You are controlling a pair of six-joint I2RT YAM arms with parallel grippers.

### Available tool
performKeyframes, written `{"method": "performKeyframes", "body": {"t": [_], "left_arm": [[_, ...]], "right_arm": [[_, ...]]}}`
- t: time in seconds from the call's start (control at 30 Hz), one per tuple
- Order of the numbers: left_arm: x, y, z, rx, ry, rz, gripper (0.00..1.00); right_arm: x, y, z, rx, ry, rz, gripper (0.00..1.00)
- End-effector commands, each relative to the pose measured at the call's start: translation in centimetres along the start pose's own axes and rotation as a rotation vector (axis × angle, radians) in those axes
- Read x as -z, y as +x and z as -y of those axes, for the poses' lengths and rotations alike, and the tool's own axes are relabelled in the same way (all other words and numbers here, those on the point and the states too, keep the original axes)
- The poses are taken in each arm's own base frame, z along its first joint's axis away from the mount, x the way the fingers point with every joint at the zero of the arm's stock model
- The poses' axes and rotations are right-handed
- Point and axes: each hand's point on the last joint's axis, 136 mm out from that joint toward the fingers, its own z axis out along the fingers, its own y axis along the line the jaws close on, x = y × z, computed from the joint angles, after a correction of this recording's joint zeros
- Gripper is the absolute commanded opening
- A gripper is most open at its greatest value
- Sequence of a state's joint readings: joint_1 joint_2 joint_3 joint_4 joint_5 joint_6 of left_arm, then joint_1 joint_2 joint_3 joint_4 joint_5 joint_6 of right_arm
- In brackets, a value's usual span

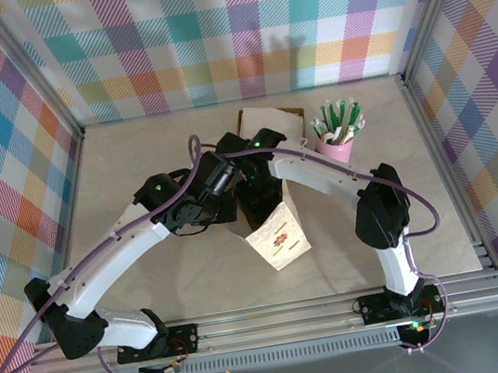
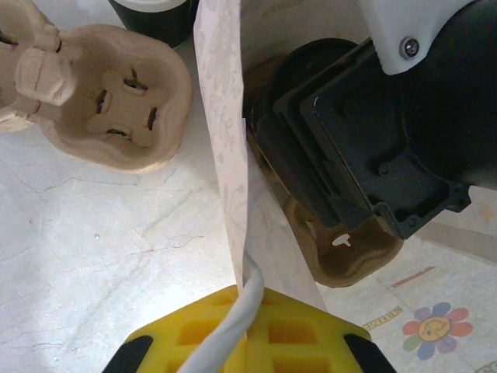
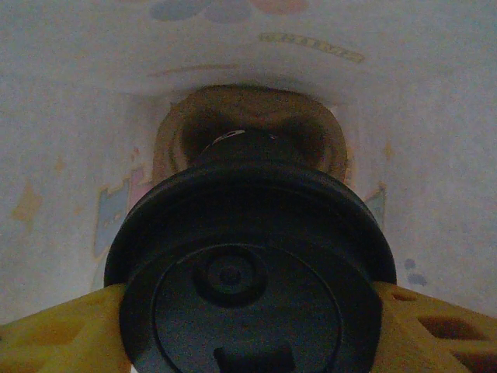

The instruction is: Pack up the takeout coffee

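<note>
My right gripper holds the cup inside the bag, over the carrier. My left gripper pinches the bag edge. If this edge slips, the bag may fold and tip the cup.

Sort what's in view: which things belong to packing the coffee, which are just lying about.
For the job: takeout coffee, white paper bag, pulp carrier inside it.
Lying about: pink cup of sticks, spare pulp carrier on the table.

Your takeout coffee, round black lid on and facing up, hangs inside the white bag above a brown carrier pocket.
</note>
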State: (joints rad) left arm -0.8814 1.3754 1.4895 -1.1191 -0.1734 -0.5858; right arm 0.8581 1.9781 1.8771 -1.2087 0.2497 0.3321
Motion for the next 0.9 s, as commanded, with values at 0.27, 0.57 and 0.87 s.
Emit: {"method": "performKeyframes", "body": {"t": [0.27,0.57,0.87], "left_arm": [[1.1,-0.7,0.8,-0.008,0.046,0.018,0.00],[0.6,-0.4,1.2,-0.019,0.061,0.003,0.00],[0.7,-0.2,1.1,-0.028,0.077,0.005,0.00]], "right_arm": [[-4.7,0.7,2.2,-0.105,0.111,-0.148,0.29],[-5.1,-0.5,1.7,-0.184,0.076,-0.142,0.40],[-6.1,-0.7,1.5,-0.205,0.084,-0.158,0.44]]}}
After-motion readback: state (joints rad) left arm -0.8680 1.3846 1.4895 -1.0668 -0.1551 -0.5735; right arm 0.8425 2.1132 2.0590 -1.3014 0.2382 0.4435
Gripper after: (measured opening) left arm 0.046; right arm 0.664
